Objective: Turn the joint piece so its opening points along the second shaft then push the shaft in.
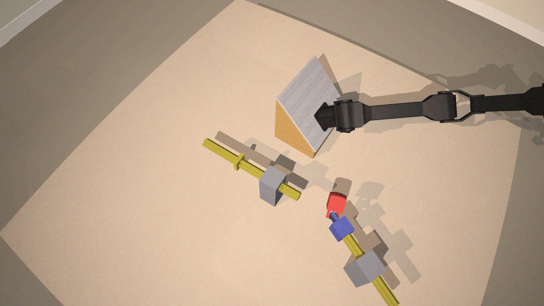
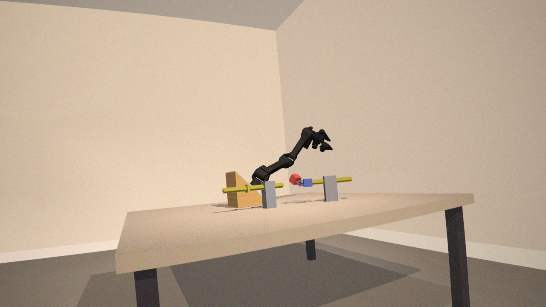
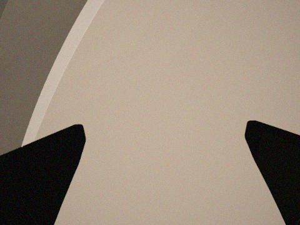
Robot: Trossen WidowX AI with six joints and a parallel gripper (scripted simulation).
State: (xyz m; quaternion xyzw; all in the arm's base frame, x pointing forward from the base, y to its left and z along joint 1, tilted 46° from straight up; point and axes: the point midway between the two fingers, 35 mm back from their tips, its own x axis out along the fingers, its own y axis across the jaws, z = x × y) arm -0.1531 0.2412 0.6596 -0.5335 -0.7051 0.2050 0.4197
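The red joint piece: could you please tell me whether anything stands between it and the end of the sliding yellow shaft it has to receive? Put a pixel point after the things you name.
Nothing visible stands between the red joint piece [image 1: 336,203] [image 2: 294,179] and the near end of the sliding yellow shaft [image 1: 293,193] [image 2: 280,185]; only open space separates them.

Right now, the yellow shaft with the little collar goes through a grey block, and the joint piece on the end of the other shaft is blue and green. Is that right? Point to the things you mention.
Not quite: the joint piece is blue [image 1: 341,228] [image 2: 307,182] and red [image 1: 336,202] [image 2: 294,178], not blue and green, as the top view shows. The rest is right.
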